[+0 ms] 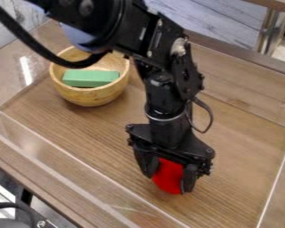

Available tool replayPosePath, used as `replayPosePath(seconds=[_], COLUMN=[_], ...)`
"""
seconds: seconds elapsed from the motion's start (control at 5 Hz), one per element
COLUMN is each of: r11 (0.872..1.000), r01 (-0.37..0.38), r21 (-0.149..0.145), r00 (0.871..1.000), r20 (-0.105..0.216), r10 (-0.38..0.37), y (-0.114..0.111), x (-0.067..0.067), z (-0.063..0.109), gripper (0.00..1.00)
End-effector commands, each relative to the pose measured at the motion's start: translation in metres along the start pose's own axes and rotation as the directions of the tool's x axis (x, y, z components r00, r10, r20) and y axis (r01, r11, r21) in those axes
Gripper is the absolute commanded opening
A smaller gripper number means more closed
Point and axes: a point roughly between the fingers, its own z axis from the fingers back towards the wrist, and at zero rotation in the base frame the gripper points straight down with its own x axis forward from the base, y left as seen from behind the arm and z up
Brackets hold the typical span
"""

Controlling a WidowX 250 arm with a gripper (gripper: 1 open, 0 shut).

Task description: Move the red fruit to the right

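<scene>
Camera view: one bench (79, 134), wooden, light brown, with a darker strip and pale lines running along its near left side. One robot arm (133, 27), black, entering from the far left and reaching down over the bench, with a dark cable looping at its right side. One pincer (171, 167), black, pointed downward at the near part of the bench, right of the middle; its jaws stood wide open, one to either side of the fruit, and whether they touched it could not be told. One red fruit (169, 178), round, bright red, located low between the jaws on the near part of the bench, its upper portion hidden by the pincer. One wooden bowl (92, 84), round, light tan, standing at the far left of the bench, well apart from the red fruit. One block (90, 77), green, rectangular, lying inside the wooden bowl. One black cable (12, 206), partly shown at the near left corner.
</scene>
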Motion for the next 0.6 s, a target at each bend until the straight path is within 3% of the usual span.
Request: replayPosePath(seconds=[0.0, 0.2, 0.4], r11=[0.999, 0.997, 0.998], r01=[0.044, 0.071, 0.044], r21=[-0.027, -0.039, -0.047], r00=[0.997, 0.997, 0.998], r20=[0.057, 0.045, 0.042], r10=[-0.042, -0.070, -0.042], y=[-0.0088, -0.0092, -0.0156], x=[0.0139, 0.0157, 0.0113], z=[0.0120, 0.0107, 0.0179], gripper=[0.00, 1.00, 1.00])
